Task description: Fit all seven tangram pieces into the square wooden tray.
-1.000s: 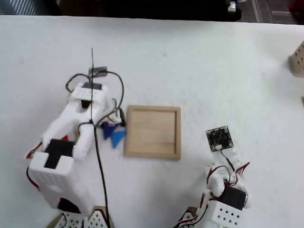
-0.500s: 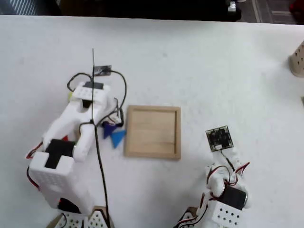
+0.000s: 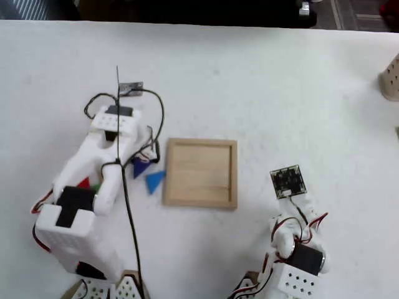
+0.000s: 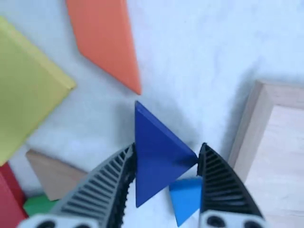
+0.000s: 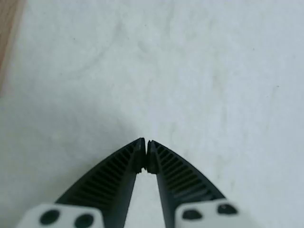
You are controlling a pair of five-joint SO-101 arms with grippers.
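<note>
High view: square wooden tray (image 3: 201, 142) at worktop (image 3: 262, 81) centre, floor bare, no piece seated. Left arm (image 3: 93, 165) stands at the tray's 9 o'clock; right arm (image 3: 294, 249) at its 5 o'clock, well apart. Dark blue triangle (image 3: 139, 169) and light blue triangle (image 3: 154, 180) lie just beside the tray's 9 o'clock rim; red piece (image 3: 83, 183) and green piece (image 3: 95, 185) show farther out the same way, partly under the arm. Left wrist view: left end effector (image 4: 166, 154) clamped on the dark blue triangle, one finger against each side, apparently raised over the light blue triangle, tray rim close alongside. Orange parallelogram (image 4: 107, 40), yellow triangle (image 4: 26, 90) and tan triangle (image 4: 52, 173) lie loose on the worktop nearby. Right wrist view: right end effector (image 5: 146, 156) clenched on nothing, tips touching, over bare worktop, a sliver of tray edge at the frame corner. Progress, as judged: none of seven placed; first piece in hand, six waiting.
</note>
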